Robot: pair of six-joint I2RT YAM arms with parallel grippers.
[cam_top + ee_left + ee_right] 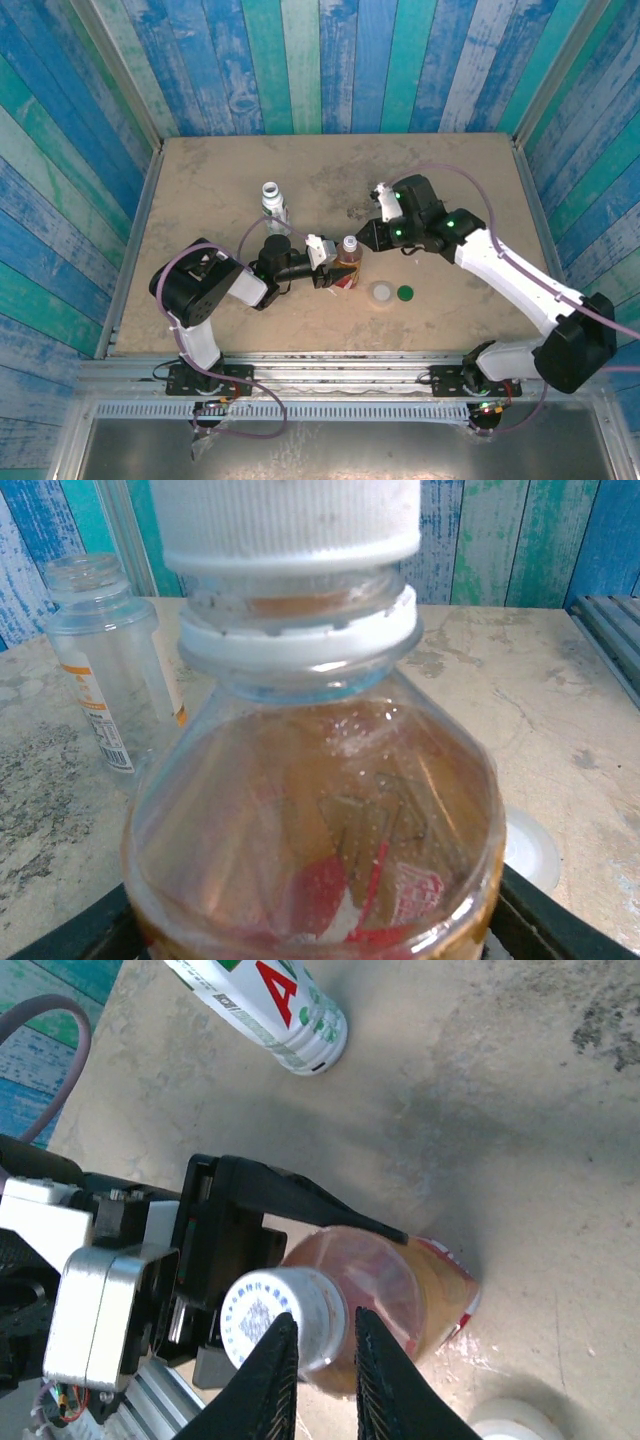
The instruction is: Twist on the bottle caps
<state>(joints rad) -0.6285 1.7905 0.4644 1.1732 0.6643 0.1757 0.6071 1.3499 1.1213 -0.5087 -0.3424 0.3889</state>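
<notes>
- Right wrist view: the tiny white-grey cap [262, 1315] sits on the neck of the amber bottle [400, 1300], which stands upright on the worktop [200, 200].
- The left claw [338, 266] is clamped round the amber bottle's body, dark fingers on either side, bracing it.
- The right claw [322, 1335] is narrow, with a slim gap between its fingers. It seems to hang just over the cap, a little off to one side, but from this angle I cannot tell whether a finger touches the cap.
- Left wrist view: a band of thread shows between the cap's ribbed skirt and the neck ring, so I judge the cap is seated but not wound down.
- Step in hand, as I read it: tightening the first cap, with two bottles to follow.
- The short clear bottle [105, 670] stands uncapped near the right claw. The white-labelled bottle [265, 1005] stands upright farther back.
- The wide translucent cap [381, 292] and the dark green cap [405, 293] lie side by side on the worktop, near the amber bottle's base.
- Next move probably calls for the right claw to widen, centre over the cap, close on its ribbed side and turn it while the left claw keeps the bottle from spinning.
</notes>
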